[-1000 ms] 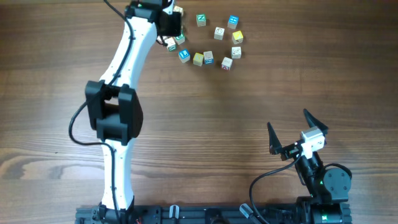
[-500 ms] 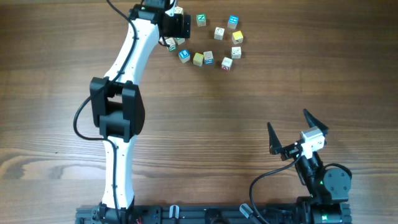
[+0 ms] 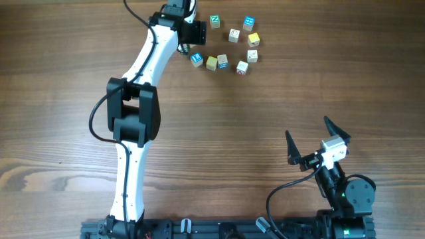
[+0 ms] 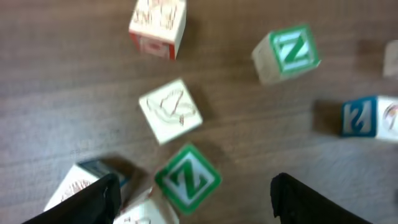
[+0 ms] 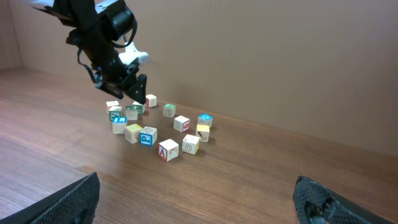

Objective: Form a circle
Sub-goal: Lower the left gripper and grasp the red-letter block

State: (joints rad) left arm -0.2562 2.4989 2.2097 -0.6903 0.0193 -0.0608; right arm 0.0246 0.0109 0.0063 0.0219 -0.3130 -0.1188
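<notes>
Rightward my left claw [image 3: 191,32] is drifting since a second ago, now hanging wide open and empty above the left side of the loose letter-cube ring [image 3: 222,62]; coming down crooked, I am risking knocking the green Z cube [image 4: 186,178] out of line

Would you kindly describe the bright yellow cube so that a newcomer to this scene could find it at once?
At the table's far edge, where the white left arm reaches, lies a loose ring of letter cubes. On the ring's right side sits the bright yellow cube, between a blue-topped cube and a white cube. The other yellowish cube, on the near row, is duller.
</notes>
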